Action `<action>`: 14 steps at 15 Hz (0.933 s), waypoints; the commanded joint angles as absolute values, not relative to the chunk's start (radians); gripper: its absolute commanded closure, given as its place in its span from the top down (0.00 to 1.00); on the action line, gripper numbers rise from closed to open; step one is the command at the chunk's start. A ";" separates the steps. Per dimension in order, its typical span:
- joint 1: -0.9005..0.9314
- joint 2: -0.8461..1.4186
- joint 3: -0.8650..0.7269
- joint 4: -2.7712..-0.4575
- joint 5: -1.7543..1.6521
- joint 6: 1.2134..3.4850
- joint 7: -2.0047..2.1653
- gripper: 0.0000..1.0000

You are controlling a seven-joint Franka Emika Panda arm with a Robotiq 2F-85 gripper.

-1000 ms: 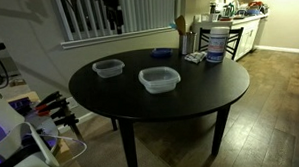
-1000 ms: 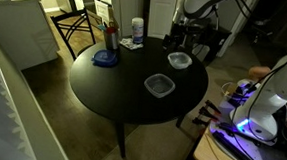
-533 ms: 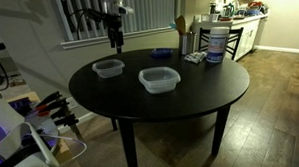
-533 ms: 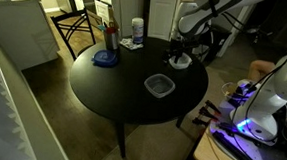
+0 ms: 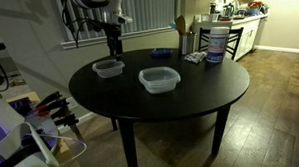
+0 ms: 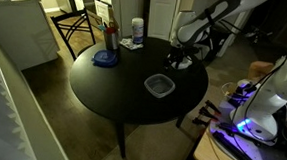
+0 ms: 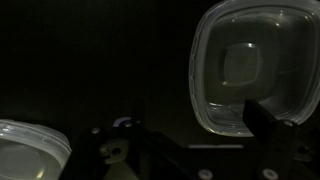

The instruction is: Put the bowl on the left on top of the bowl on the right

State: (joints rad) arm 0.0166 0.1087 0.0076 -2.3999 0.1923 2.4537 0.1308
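Observation:
Two clear plastic bowls sit on the round dark table (image 5: pixel 190 97). In an exterior view the left bowl (image 5: pixel 108 68) is near the table's far left and the right bowl (image 5: pixel 159 80) is near the middle. My gripper (image 5: pixel 115 51) hangs just above the left bowl's far rim, open and empty. In an exterior view the gripper (image 6: pixel 177 55) covers one bowl (image 6: pixel 179 62), with the second bowl (image 6: pixel 160 86) apart from it. In the wrist view one bowl (image 7: pixel 255 65) fills the upper right and one finger (image 7: pixel 270 125) overlaps its rim. The second bowl (image 7: pixel 28 160) shows at the lower left.
A blue lid (image 5: pixel 161 53), small items (image 5: pixel 195 58) and a large white tub (image 5: pixel 216 41) stand at the table's far side. A blue dish (image 6: pixel 106 59), a holder with utensils (image 6: pixel 110 34) and a white bottle (image 6: pixel 137 32) show there too. A chair and a window with blinds lie behind.
The arm has come down from above the table's far edge, and the gripper now hangs low over the left bowl. The bowls have not moved.

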 commanded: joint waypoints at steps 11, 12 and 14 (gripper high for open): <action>0.015 0.321 0.027 -2.399 0.206 2.722 0.123 1.00; 0.013 0.330 0.036 -2.400 0.212 2.727 0.116 1.00; 0.014 0.343 0.048 -2.404 0.210 2.741 0.116 1.00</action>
